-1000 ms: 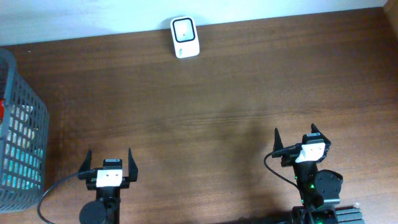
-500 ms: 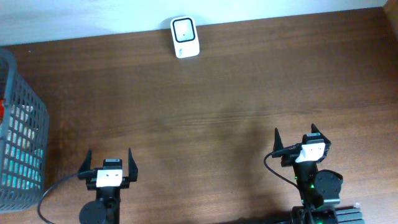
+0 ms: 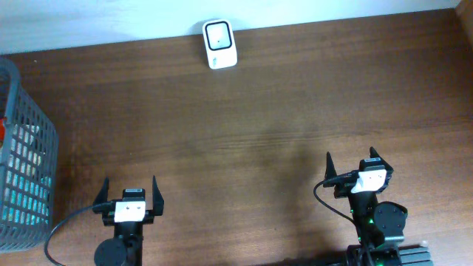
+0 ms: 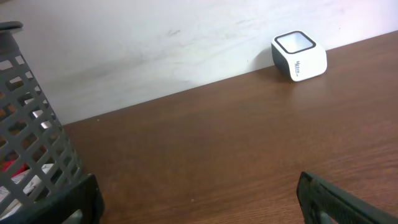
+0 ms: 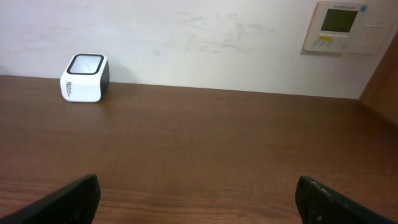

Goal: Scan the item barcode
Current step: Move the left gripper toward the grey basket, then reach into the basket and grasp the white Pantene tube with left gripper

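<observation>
Item for scanning: none lies out on the table; the only candidates are the red and teal-and-white packages (image 3: 21,201) glimpsed through the mesh of the grey plastic lattice basket (image 3: 41,140) at the left edge of the scene, too hidden to say what they are or where a barcode sits. Reader: a small white box scanner (image 3: 220,44) with a dark square window on top, standing at the far edge of the dark brown wooden table (image 3: 259,125), against the white wall (image 5: 186,37), well apart from the basket and from both arms. Arms: the left gripper (image 3: 130,182) at near left, just right of the basket, claw spread wide and empty; the right gripper (image 3: 352,155) at near right, claw likewise wide and empty. Also present: a beige control panel (image 5: 339,26) on the wall at far right, no part of the job. Progress, as judged: at the very start, nothing lifted or presented. Left to do: draw one package from the basket, probably with the nearer left arm, carry it to the scanner, and turn its barcode toward the window.
</observation>
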### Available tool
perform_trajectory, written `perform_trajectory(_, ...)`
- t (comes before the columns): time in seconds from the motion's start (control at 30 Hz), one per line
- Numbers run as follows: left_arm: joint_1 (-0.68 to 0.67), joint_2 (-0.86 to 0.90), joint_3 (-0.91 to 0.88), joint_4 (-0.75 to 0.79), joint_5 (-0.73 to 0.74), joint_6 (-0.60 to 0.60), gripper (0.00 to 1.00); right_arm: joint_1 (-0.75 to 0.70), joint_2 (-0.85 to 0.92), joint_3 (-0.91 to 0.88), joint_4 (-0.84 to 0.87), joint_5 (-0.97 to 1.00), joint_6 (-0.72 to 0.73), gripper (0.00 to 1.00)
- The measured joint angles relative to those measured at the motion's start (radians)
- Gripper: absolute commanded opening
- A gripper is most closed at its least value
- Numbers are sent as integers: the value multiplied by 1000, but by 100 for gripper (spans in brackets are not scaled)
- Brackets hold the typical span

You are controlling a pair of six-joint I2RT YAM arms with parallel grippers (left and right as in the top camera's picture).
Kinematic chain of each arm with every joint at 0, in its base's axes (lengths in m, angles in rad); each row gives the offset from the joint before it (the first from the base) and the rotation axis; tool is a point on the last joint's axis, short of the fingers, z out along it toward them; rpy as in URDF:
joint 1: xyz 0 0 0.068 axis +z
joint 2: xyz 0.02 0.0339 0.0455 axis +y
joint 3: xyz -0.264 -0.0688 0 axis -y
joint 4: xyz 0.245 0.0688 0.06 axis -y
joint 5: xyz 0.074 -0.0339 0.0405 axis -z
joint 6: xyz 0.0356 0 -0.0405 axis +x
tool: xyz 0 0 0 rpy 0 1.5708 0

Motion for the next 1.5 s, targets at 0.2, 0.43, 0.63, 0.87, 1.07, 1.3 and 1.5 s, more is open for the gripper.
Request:
perform_trajectory(0.2,0,0,0,0,0,0,99,0,0,0,0,0,0,99)
perform_trajectory(0.43,0,0,-1,8,0,0,99,0,0,0,0,0,0,99)
perform_trajectory(0.63,0,2,-5,280,3,0,99,0,0,0,0,0,0,99)
perform_trajectory(0.87,0,136,243,140,4,89,99,0,-2,0,0,0,0,99)
perform_trajectory(1.07,0,531,822,-184,23,207,99,0,-3,0,0,0,0,99)
perform_trajectory(1.3,0,1120,1738,-909,101,284,99,0,-3,0,1,0,-1,99)
perform_trajectory(1.5,0,1478,2221,-1223,202,291,99,0,-3,0,0,0,0,99)
